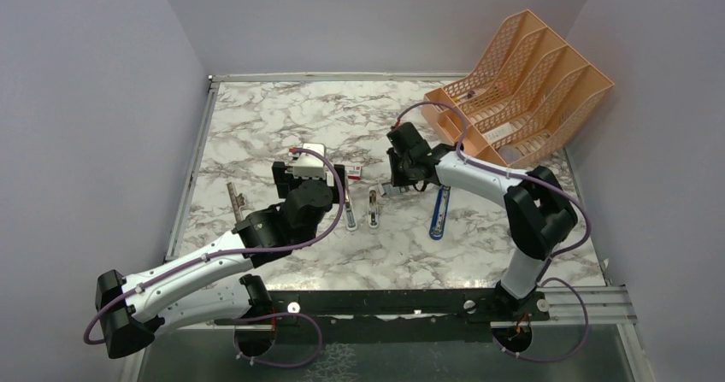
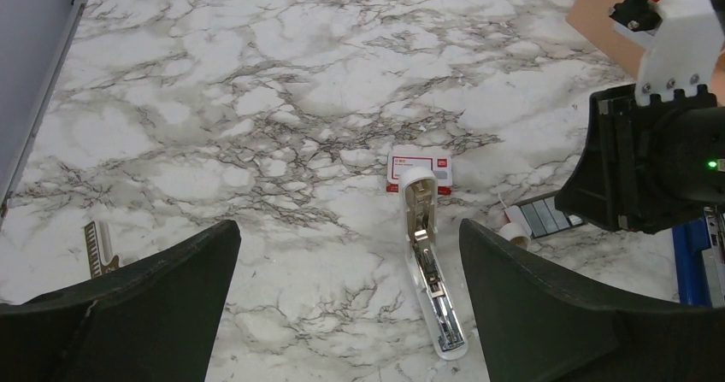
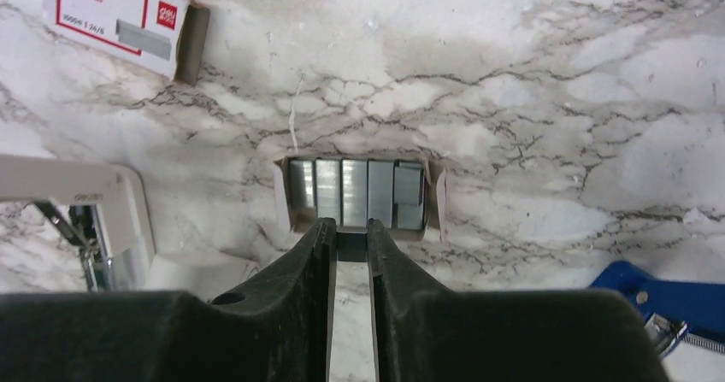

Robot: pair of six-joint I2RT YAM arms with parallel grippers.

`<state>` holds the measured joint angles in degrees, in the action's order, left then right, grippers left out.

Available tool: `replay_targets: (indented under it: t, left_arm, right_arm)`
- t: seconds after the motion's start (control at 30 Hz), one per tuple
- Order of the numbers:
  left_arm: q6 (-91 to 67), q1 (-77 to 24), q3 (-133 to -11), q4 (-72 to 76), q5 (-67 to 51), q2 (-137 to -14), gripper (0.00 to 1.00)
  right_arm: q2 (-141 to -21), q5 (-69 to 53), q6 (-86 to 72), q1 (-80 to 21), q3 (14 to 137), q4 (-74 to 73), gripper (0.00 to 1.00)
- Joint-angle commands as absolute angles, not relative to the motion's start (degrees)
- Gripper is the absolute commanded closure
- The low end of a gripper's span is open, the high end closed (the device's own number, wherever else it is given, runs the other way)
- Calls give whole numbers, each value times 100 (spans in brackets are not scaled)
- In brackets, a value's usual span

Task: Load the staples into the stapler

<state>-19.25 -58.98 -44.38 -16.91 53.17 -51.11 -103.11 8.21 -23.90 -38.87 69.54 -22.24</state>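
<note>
The left end effector (image 2: 346, 245) hung wide open over the table (image 2: 256, 100); the stapler (image 2: 427, 262) lay opened below it; farther right, the staples (image 3: 355, 192) sat in a cardboard sleeve (image 3: 282, 196); the right end effector (image 3: 351, 226) was narrow, tips at their near edge, grip unclear.

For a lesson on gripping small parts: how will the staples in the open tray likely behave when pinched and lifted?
The staples are thin joined metal strips: probably stiff, yet apt to break apart if pinched hard. Their shiny faces look slippery. The shallow tray holding them would likely slide if pushed.
</note>
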Motion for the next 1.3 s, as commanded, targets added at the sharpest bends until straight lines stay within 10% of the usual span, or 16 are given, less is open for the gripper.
replay_targets:
  t: [0.0, 1.27]
  left_arm:
    - [-1916, -5880, -4482, -1669, 5423, -5022, 1]
    - [-1942, -5880, -4474, -1669, 5431, -4966, 1]
  right_arm:
    - [-9771, 730, -2713, -4008, 6580, -2356, 77]
    - [-10336, 1141, -3518, -4666, 6389, -3673, 67]
